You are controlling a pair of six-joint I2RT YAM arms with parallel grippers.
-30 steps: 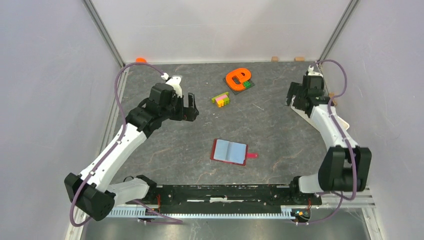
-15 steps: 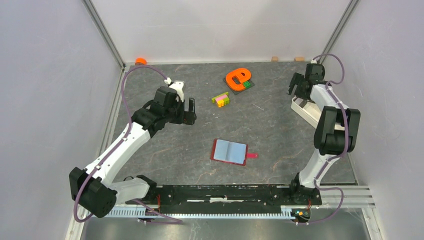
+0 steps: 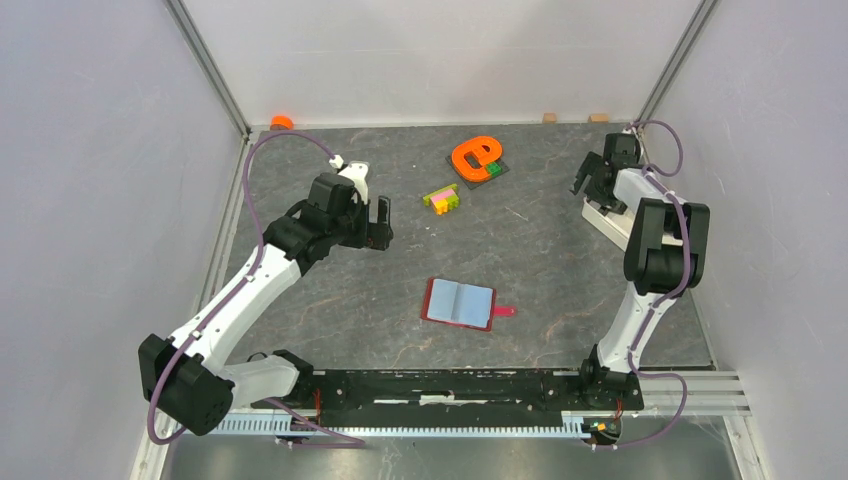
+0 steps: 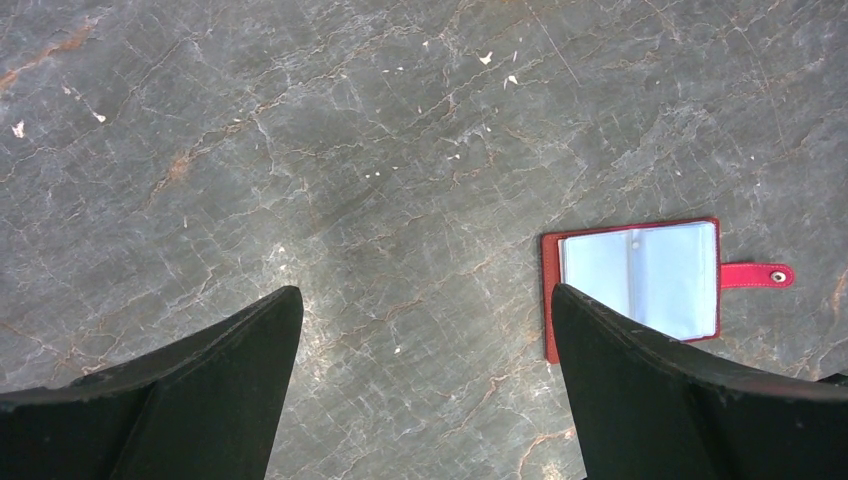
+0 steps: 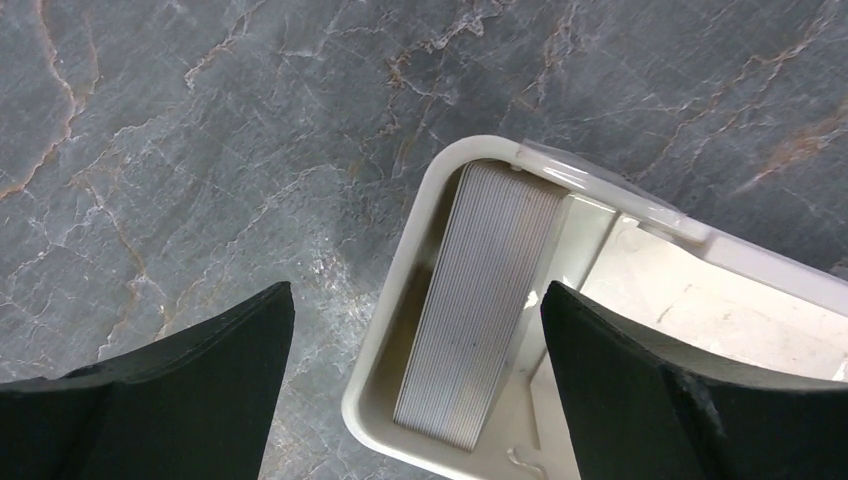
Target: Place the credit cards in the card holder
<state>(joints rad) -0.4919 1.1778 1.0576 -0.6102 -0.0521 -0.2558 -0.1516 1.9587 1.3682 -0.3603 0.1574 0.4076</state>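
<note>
- Right claw was spread wide and empty, and hung over one end of the white tray.
- Cards: what looked like a stack on edge sat in that tray end, directly below the claw and between its fingers. Ribbed grey edges faced up, with a tan sliver along one side. I couldn't count them.
- Left claw was also spread wide and empty, above bare tabletop.
- Wallet lay open and flat, light-blue inside up, below the left claw and out past one fingertip. Its snap tab pointed away from the claw. It was well apart from the right claw and the tray.
- Cards, my read:
  - They were probably light, thin, stiff and slick-faced.
  - They were packed tight, so one wouldn't peel off easily.
  - The best hold looked like a pinch across the two faces of an outer card at its exposed top edge.
  - The tray wall sat close along the stack, so there was little room for a finger on that side.
- Wallet, my read:
  - It was likely light and floppy, so it could slide or fold shut when a card was pushed in.
  - Pinning the red border or the tab side with the left claw would have steadied it.
  - The sleeves looked thin, so a card would need to go in edge-first at a shallow angle.
</note>
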